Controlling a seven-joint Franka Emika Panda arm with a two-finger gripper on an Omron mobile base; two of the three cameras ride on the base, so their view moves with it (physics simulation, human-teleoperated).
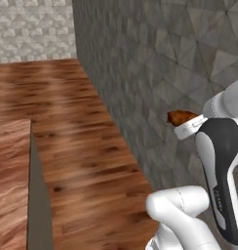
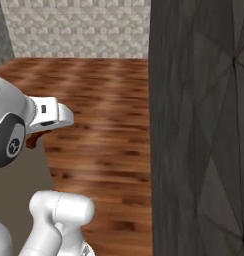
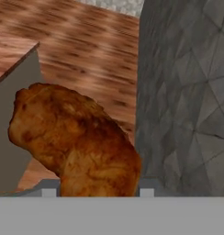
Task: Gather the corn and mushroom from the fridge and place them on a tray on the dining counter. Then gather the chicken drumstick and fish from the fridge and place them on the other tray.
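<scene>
A browned chicken drumstick sits between my two fingertips, and my gripper is shut on it. From the left base view its brown end sticks out past my white hand, in the air beside the grey wall. A small brown part of the drumstick peeks out under the hand in the right base view. A wood-topped counter with a grey side panel stands at the lower left, below and to the left of the drumstick.
A dark grey faceted wall runs close along the right of the arm and shows again as a wall in the right base view. Wooden floor stretches ahead to a pale stone back wall.
</scene>
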